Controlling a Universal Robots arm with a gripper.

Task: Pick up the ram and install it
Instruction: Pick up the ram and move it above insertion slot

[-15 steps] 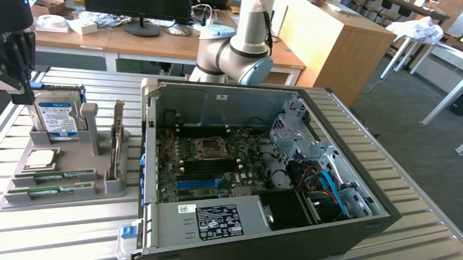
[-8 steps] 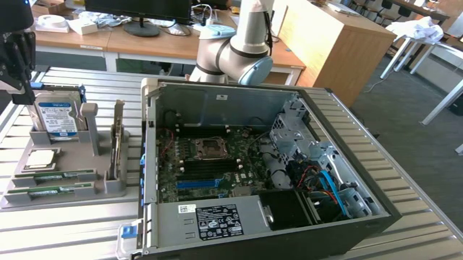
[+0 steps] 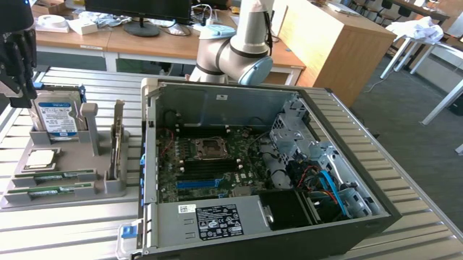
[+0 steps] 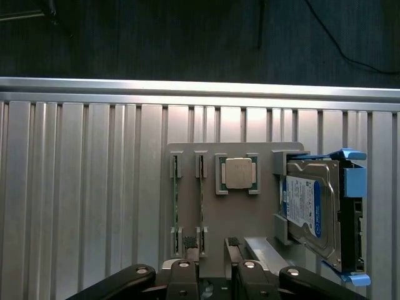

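My pincer [image 4: 211, 245] stands open and empty over the tray [image 4: 240, 212]. The ram [image 4: 202, 200] sits in its slot. It looks light, stiff and fragile, so I'd pinch its long edges, not the chips.

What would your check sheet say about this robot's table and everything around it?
Surface: ribbed metal table, carrying a grey holder and an open computer case.
Job's things: two ram sticks, both sitting in the holder's slots.
Clutter: hard drive and processor chip, also in the holder.
Grippers: gripper open, empty, above the holder near the sticks.
Cables: blue cables inside the case.
Surroundings: desks, a monitor, a wooden cabinet.
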